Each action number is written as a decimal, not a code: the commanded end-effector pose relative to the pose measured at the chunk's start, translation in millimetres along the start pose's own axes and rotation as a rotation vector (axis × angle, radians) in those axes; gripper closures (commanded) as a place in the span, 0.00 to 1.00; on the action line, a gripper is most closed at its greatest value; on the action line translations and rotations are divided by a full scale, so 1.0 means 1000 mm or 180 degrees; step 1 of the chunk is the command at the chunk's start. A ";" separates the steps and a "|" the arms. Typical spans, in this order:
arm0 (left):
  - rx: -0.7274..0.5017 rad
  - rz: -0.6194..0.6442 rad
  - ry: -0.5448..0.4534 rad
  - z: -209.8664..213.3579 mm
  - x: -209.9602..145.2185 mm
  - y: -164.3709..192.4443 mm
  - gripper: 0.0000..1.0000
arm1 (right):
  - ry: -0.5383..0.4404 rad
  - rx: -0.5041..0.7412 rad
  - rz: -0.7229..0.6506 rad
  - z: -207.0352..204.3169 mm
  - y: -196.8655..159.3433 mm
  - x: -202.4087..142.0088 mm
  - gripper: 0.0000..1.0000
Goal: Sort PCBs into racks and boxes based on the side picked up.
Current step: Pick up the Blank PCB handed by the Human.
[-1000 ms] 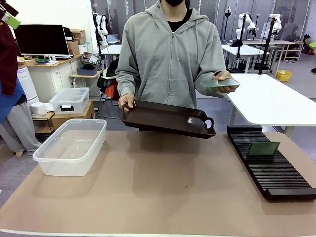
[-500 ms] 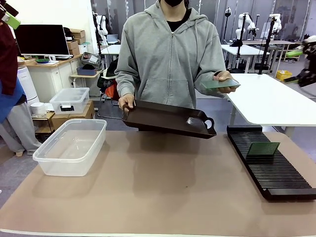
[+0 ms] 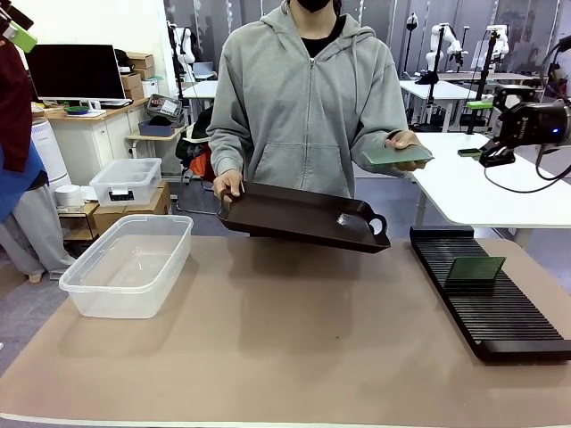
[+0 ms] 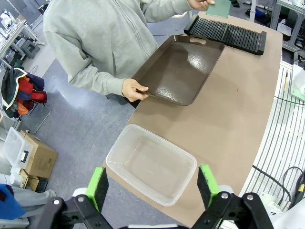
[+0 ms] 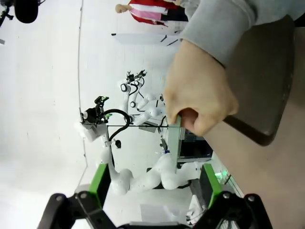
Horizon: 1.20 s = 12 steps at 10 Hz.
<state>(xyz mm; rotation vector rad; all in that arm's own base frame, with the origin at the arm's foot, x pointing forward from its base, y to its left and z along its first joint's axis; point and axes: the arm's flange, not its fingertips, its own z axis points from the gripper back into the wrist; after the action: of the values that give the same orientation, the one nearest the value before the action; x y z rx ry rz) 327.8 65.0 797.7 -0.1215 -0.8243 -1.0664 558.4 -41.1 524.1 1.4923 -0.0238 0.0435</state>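
Observation:
A person at the far side holds one green PCB [image 3: 399,153] flat in a raised hand [image 3: 406,141]. The other hand tilts a dark brown handled tray [image 3: 303,214] over the table. My right gripper [image 3: 475,129] hangs open just right of that PCB at the same height. In the right wrist view the PCB [image 5: 175,138] is edge-on in the hand [image 5: 198,100], ahead of the open right gripper [image 5: 155,183]. A second PCB [image 3: 475,267] stands in the black rack [image 3: 491,312]. High above the clear box [image 4: 152,164], my left gripper [image 4: 151,186] is open and holds nothing.
The clear box [image 3: 129,263] sits at the table's left, the rack along its right edge. A smaller lidded container [image 3: 127,181] stands on a cardboard carton behind the table. A white table [image 3: 500,183] lies beyond the rack. Brown mat lies between box and rack.
My right arm has come in from the right edge and moved left toward the person's raised hand with the PCB. The person, tray and boards have barely moved.

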 end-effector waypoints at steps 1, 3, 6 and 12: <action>0.0002 0.0000 0.0012 -0.001 -0.001 0.000 0.00 | 0.0076 0.0019 -0.0107 -0.015 -0.001 0.018 0.00; 0.0002 0.0000 0.0012 -0.001 -0.001 0.000 0.00 | 0.0301 0.0016 -0.0152 -0.029 -0.002 0.024 0.00; 0.0002 0.0000 0.0012 -0.001 -0.001 0.000 0.00 | 0.0195 0.0016 -0.0054 -0.028 -0.010 0.017 0.00; 0.0002 0.0000 0.0012 -0.001 -0.001 0.000 0.00 | 0.0572 -0.0121 0.0020 -0.063 -0.024 0.040 0.00</action>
<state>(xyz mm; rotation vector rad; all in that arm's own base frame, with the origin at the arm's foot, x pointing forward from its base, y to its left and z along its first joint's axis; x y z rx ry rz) 327.8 65.0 797.7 -0.1214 -0.8243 -1.0664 594.6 18.3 495.8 1.4787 0.1170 0.1415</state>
